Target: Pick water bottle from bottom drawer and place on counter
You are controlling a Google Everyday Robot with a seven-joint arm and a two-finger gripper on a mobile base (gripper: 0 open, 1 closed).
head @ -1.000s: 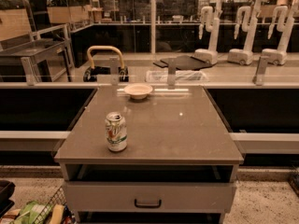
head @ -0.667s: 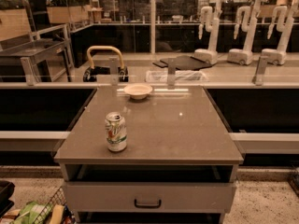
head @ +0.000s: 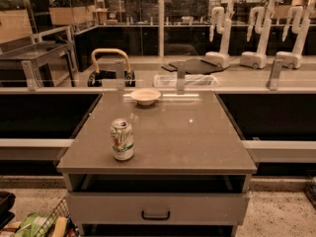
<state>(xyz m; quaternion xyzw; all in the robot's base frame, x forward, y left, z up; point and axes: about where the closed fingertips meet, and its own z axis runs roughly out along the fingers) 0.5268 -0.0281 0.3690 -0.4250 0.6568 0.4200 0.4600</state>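
Gripper: outside the camera view; opening and hold cannot be told.
Water bottle: not visible anywhere; position relative to gripper cannot be told.
Counter (head: 197, 137): glossy grey-brown slab topping grey drawer unit, centre of view.
Soda can (head: 122, 139): silver-and-green, upright on counter, near front left corner.
Bowl (head: 145, 96): small, pale, shallow; on counter by far edge, left of centre, well apart from can.
Drawer (head: 207, 209): grey front with dark handle (head: 155, 215), pushed shut, below a dark gap under the slab.
Ledges (head: 279, 149): long, pale, flanking the unit on either side.
Wire basket (head: 52, 220): on floor at lower left, holding green and yellow packets.
White robot arms (head: 219, 33): three, standing in right background beyond the glass partition.
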